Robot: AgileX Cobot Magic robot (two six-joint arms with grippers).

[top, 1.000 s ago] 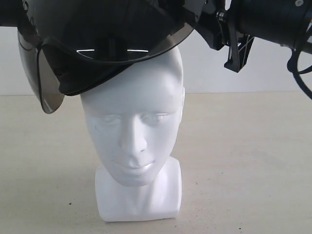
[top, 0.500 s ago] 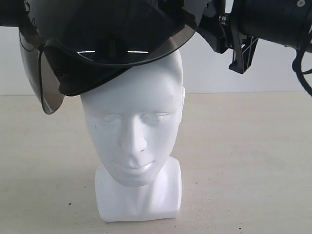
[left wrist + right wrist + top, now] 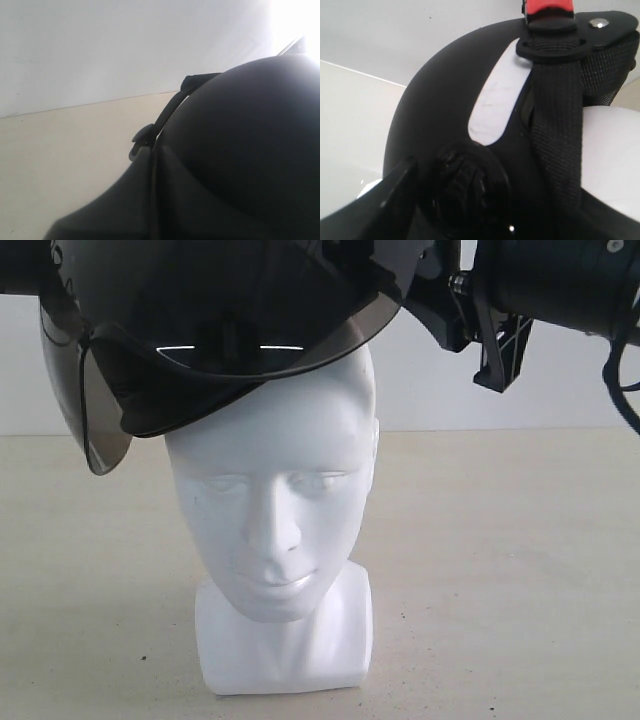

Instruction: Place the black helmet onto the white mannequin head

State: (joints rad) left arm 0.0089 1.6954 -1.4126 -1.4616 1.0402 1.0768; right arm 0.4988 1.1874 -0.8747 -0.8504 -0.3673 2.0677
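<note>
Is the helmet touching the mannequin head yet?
Cannot tell. In the exterior view the black helmet covers the crown of the white mannequin head, hiding any contact or gap; wrist views don't settle it.

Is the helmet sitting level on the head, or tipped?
Tipped. The helmet sits atop the head, lower on the exterior view's left, visor hanging beside the temple, face uncovered.
</note>
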